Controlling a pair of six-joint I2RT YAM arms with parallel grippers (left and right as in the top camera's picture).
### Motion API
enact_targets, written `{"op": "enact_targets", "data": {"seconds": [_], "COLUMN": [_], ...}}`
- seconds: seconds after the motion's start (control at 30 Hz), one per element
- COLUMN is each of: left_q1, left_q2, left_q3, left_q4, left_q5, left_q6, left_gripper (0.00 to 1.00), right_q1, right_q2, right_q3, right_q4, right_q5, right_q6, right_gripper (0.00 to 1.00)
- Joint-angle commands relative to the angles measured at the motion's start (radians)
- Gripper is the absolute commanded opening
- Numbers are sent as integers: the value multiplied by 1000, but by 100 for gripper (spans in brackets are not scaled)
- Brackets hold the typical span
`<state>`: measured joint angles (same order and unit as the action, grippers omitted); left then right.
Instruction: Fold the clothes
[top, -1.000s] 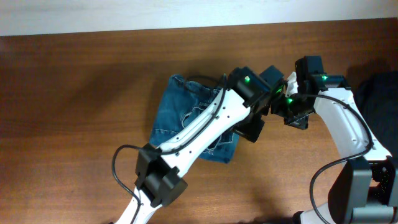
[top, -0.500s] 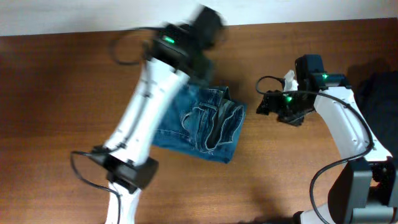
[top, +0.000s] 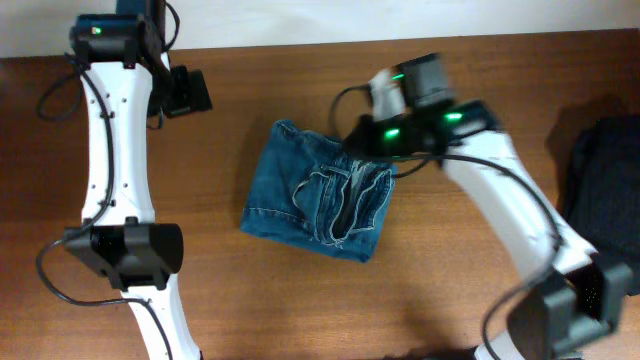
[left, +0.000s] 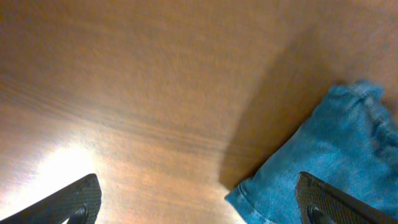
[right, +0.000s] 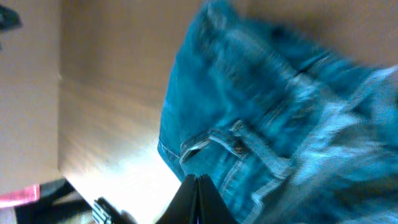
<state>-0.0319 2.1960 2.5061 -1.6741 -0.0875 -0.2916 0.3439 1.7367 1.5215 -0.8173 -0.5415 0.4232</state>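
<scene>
The clothes, blue denim jeans (top: 318, 190), lie folded into a compact block at the middle of the table, waistband and pockets facing up. My right gripper (top: 362, 142) hovers over their upper right corner. In the right wrist view its fingers (right: 198, 200) are pressed together with nothing between them, just above the jeans (right: 280, 106). My left gripper (top: 188, 90) is far off at the back left, over bare wood. In the left wrist view it is open (left: 199, 208), and the jeans' corner (left: 323, 155) shows at lower right.
A dark pile of cloth (top: 605, 180) lies at the table's right edge. A pale wall (top: 300, 20) runs along the back of the wooden table (top: 450, 300). The left arm's white links (top: 115, 150) stretch along the left side.
The left arm has swung off the jeans to the back left corner, gripper wide. The right gripper has moved left over the jeans' corner and closed from open to shut.
</scene>
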Motion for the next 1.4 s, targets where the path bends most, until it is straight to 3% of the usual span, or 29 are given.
{"op": "enact_targets", "data": {"seconds": [0.0, 0.1, 0.23, 0.53, 0.73, 0.8, 1.0, 1.1, 1.2, 1.37], "left_q1": [2, 2, 2, -7, -81, -117, -122, -124, -124, -138], "left_q2": [-5, -5, -5, -5, -5, -5, -5, -5, -5, -4], "left_q3": [-138, -245, -353, -383, -383, -383, -383, -385, -410, -560], "left_q4": [25, 66, 105, 126, 118, 122, 117, 118, 119, 169], "left_q5": [32, 34, 55, 145, 309, 298, 286, 286, 286, 306], "left_q6": [-9, -9, -9, 20, 130, 130, 120, 109, 109, 110], "left_gripper": [99, 99, 99, 99, 99, 99, 98, 91, 77, 60], "right_q1": [74, 90, 44, -129, -141, -143, -122, -73, -33, 47], "right_q2": [115, 188, 242, 242, 237, 185, 29, 21, 39, 89], "right_q3": [2, 2, 2, 2, 3, 11, 98, 102, 102, 100], "right_q4": [16, -23, -187, -344, -326, -253, -169, -163, -146, -109], "right_q5": [79, 87, 303, 461, 388, 224, 86, 82, 112, 124], "right_q6": [91, 91, 117, 159, 125, 63, 29, 26, 26, 27], "right_gripper": [4, 4, 4, 4, 4, 4, 4, 4, 4, 4]}}
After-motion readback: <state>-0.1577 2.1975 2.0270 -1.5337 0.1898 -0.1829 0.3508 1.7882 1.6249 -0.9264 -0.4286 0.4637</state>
